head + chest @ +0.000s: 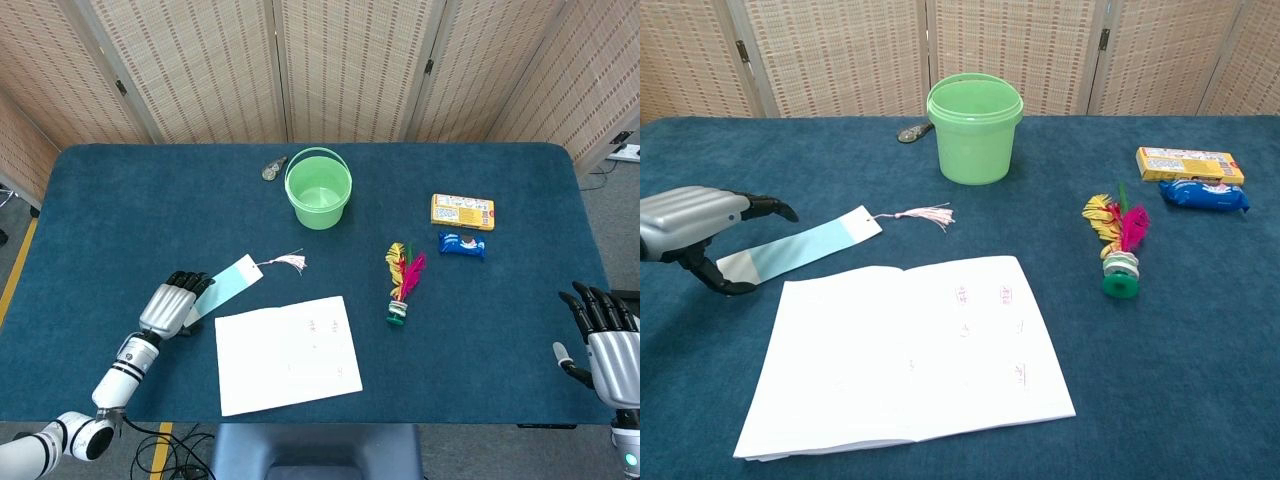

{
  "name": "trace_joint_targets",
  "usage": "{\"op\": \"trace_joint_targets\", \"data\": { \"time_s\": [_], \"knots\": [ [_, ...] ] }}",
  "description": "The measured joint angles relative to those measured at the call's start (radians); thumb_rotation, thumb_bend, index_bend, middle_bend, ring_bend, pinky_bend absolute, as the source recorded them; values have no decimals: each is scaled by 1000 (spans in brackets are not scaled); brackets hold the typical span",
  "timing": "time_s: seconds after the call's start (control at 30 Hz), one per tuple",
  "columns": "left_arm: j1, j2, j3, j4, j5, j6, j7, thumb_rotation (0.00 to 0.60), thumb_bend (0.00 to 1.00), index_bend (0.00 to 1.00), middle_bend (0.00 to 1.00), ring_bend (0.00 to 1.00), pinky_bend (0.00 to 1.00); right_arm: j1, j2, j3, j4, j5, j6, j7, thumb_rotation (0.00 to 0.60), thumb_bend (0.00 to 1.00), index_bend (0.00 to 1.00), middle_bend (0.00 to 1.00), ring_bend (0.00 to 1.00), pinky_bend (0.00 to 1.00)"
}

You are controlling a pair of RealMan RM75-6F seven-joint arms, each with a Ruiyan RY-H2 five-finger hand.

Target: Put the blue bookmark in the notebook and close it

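The blue bookmark [230, 281] [808, 246] lies flat on the blue table, left of the open white notebook [288, 353] [905, 355], with its pink tassel [922, 214] trailing right. My left hand [172, 303] [692, 224] is over the bookmark's white left end. Its fingers [768, 207] arch above the strip and its thumb sits at the near corner, with no firm pinch showing. My right hand [605, 340] hovers past the table's right edge with fingers spread and empty. It does not show in the chest view.
A green bucket [318, 189] [974, 127] stands at the back centre, with a small metal item [272, 168] beside it. A feather shuttlecock [402, 283] [1119, 246], a yellow box [462, 211] and a blue snack packet [461, 243] lie to the right.
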State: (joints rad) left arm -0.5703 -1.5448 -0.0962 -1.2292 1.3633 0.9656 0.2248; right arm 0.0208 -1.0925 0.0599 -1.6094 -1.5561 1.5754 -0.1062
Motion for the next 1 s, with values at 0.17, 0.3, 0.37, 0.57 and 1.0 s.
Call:
{"op": "trace_joint_targets", "data": {
  "time_s": [0.17, 0.3, 0.37, 0.57, 1.0],
  "knots": [
    [-6, -15, 5, 25, -8, -3, -1, 600, 247, 174, 158, 160, 169, -3, 1, 0, 2, 2, 4, 5, 600, 262, 161, 93, 94, 141],
    [-10, -23, 6, 39, -16, -5, 5, 600, 248, 174, 158, 160, 169, -6, 2, 0, 3, 1, 7, 7, 600, 262, 161, 93, 94, 141],
    [-12, -26, 6, 48, -22, -9, 10, 600, 248, 174, 158, 160, 169, -7, 2, 0, 4, 1, 10, 9, 600, 262, 161, 93, 94, 141],
    [-16, -34, 6, 74, -35, -16, 19, 600, 247, 177, 158, 160, 169, -11, 4, 2, 5, 4, 15, 11, 600, 262, 161, 93, 94, 141],
    [-47, -70, -15, 200, -64, -31, 58, 600, 247, 184, 158, 160, 169, -19, 6, 2, 3, 4, 26, 7, 600, 262, 161, 93, 94, 141]
  ]
}}
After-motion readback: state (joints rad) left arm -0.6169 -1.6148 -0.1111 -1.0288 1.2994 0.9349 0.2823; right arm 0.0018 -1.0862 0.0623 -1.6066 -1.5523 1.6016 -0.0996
